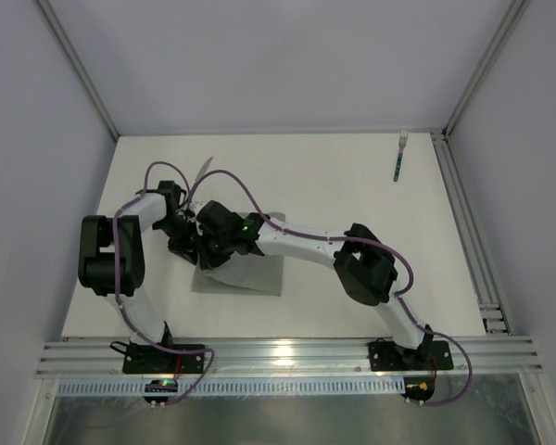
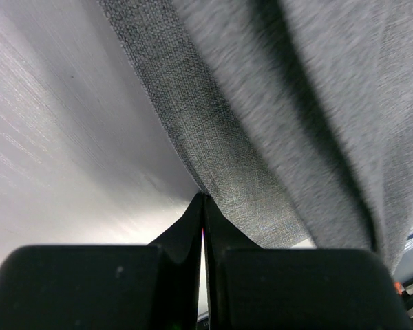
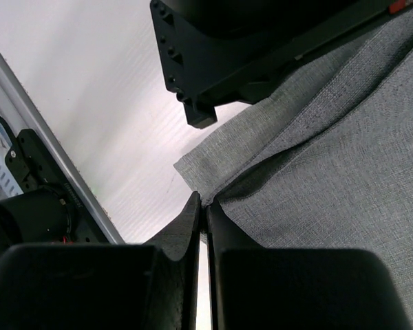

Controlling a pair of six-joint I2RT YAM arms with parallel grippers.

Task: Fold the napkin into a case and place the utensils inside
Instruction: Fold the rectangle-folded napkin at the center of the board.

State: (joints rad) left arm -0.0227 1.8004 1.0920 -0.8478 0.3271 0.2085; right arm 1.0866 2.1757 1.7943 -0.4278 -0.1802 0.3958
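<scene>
White table [image 1: 352, 185], napkin [image 1: 255, 273] partly folded. My left gripper [image 2: 203, 199] and right gripper [image 3: 203, 206] clamp its edge. Fork [image 1: 399, 158] lies well apart, unpacked.

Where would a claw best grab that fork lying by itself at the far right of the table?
Probably by the dark teal handle of the fork, taken straight from above and pinched across its narrow width. The fork lies flat on the table with bare surface on either side, and its tines point toward the far edge.
</scene>
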